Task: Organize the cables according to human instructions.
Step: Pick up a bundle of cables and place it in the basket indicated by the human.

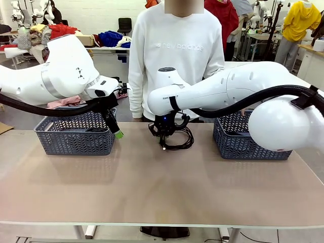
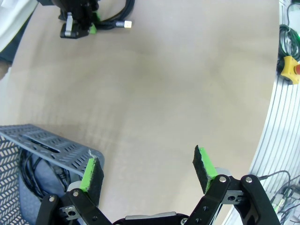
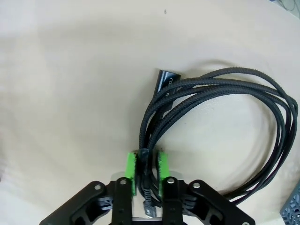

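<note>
A coiled black cable (image 3: pixel 220 122) lies on the table at the middle of its far side, also seen in the front view as the cable (image 1: pixel 182 143). My right gripper (image 3: pixel 146 169) is shut on a bundle of its strands, with green pads (image 3: pixel 131 171) pressed on both sides; in the front view the right gripper (image 1: pixel 163 136) points down onto the coil. My left gripper (image 2: pixel 147 171) hangs open above the table beside the left basket, nothing between its pads; in the front view the left gripper (image 1: pixel 117 132) is at that basket's right end. Another black cable (image 2: pixel 35 166) lies inside the left basket.
Two grey mesh baskets stand at the far side: the left basket (image 1: pixel 76 139) and the right basket (image 1: pixel 243 144). A person in a white sweater (image 1: pixel 174 55) stands behind the table. A yellow emergency-stop box (image 2: pixel 290 70) sits off the table edge.
</note>
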You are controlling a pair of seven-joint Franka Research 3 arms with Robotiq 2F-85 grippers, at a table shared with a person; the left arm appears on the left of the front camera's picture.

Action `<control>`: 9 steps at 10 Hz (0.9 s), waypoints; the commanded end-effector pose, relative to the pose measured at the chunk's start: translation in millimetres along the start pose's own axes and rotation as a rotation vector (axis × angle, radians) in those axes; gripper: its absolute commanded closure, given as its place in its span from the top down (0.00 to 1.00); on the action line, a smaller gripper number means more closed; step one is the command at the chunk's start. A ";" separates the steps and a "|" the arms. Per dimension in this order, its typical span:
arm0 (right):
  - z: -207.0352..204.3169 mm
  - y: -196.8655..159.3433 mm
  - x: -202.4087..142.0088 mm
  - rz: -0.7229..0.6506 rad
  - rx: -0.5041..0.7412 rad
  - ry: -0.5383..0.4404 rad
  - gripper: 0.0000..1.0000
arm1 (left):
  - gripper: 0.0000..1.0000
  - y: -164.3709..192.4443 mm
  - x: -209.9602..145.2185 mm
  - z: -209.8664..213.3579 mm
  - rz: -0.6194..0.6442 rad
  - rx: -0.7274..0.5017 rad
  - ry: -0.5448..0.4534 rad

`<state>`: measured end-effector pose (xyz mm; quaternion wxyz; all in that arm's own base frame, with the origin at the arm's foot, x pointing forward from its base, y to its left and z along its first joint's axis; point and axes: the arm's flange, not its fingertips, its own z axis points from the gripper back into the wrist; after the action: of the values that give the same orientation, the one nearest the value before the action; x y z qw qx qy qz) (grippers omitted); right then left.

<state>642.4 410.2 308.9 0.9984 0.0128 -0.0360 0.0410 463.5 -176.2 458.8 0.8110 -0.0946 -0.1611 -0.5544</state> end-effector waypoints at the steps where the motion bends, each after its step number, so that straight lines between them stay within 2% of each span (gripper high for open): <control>1: 2.4 6.5 9.0 -0.016 0.013 0.001 0.03 | 1.00 2.4 -1.3 0.7 -0.001 -0.004 0.003; 2: 3.3 6.6 8.0 -0.016 0.014 -0.010 0.00 | 1.00 2.4 -1.3 0.7 -0.001 -0.004 0.003; 6: 22.5 -4.0 -4.3 0.021 0.066 -0.014 0.00 | 1.00 2.4 -1.3 0.7 -0.001 -0.004 0.003; 7: 32.5 -8.5 -10.1 0.062 0.058 -0.034 0.00 | 1.00 2.4 -1.3 0.7 -0.001 -0.004 0.003; 9: 56.2 -17.1 -25.0 0.261 0.039 -0.008 0.00 | 1.00 2.4 -1.3 0.7 -0.001 -0.004 0.003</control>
<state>632.6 406.8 351.8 0.9919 0.0262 -0.0507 0.1138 463.5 -176.2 458.8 0.8110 -0.0946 -0.1610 -0.5544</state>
